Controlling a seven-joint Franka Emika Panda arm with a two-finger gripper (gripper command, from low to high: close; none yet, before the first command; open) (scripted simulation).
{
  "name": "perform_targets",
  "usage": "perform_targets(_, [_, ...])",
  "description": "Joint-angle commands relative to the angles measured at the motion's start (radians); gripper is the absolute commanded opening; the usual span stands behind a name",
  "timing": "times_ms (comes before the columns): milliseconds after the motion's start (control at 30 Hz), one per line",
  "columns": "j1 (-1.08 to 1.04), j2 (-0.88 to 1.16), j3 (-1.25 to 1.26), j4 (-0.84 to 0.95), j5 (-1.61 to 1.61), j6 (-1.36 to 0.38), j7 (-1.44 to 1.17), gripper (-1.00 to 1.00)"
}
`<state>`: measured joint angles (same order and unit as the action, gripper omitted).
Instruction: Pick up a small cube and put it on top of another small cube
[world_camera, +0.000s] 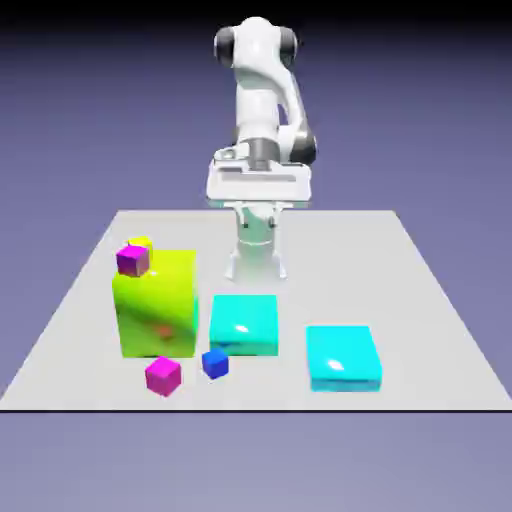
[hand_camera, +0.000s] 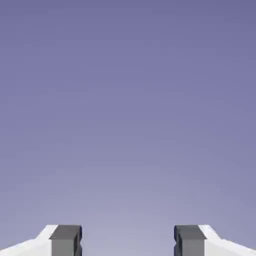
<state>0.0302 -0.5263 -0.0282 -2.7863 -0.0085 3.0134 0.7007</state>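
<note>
I'm looking at the exterior view first: a small yellow cube (world_camera: 141, 242) is mostly hiding behind the tiny purplish-magenta cube (world_camera: 132, 260), only its top edge peeking out, upper left of the table. Both are sitting at the back left corner of the tall lime-green block (world_camera: 156, 303); can't tell whether they're on its top or just behind it. The white arm's two-finger gripper (world_camera: 259, 211) is hanging high at frame centre, w/ fingers hard to make out against the white base behind.

Hand view is showing only blue-violet backdrop; the gripper (hand_camera: 128, 240) is cut off at the bottom edge, grey fingertips (hand_camera: 65, 239) standing wide apart w/ nothing between.

Count: 2 magenta cubes, 1 yellow, 1 small blue cube (world_camera: 215, 363), 1 lime block, 2 flat cyan blocks (world_camera: 243, 324), the other at lower right.

The tiny pinkish-magenta cube (world_camera: 163, 375) is lying on the grey table (world_camera: 430, 300), lower left of centre, just in front of the lime block, near the blue one, well apart from the gripper.
</note>
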Motion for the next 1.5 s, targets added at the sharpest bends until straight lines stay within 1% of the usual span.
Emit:
perform_targets(0, [0.015, 0.036, -0.023, 0.02, -0.007, -0.02, -0.033, 0.0])
perform_targets(933, [0.437, 1.051, -0.679, 0.571, -0.204, -0.566, -0.969, 0.0])
perform_targets(1000, [0.439, 1.055, -0.682, 0.573, -0.205, -0.569, -0.973, 0.0])
perform_targets(1133, [0.341, 1.2, -0.611, 0.58, -0.161, -0.424, -0.988, 0.0])
perform_targets(1167, [0.339, 1.204, -0.61, 0.58, -0.16, -0.42, -0.989, 0.0])
perform_targets(1200, [0.339, 1.204, -0.61, 0.58, -0.16, -0.42, -0.989, -1.0])
perform_targets(1233, [0.339, 1.204, -0.61, 0.58, -0.16, -0.42, -0.989, -1.0])
perform_targets(1367, [0.437, 1.059, -0.68, 0.573, -0.204, -0.565, -0.974, -1.0])
perform_targets(1467, [0.394, 0.954, -0.668, 0.589, -0.236, -0.695, -0.914, -1.0])
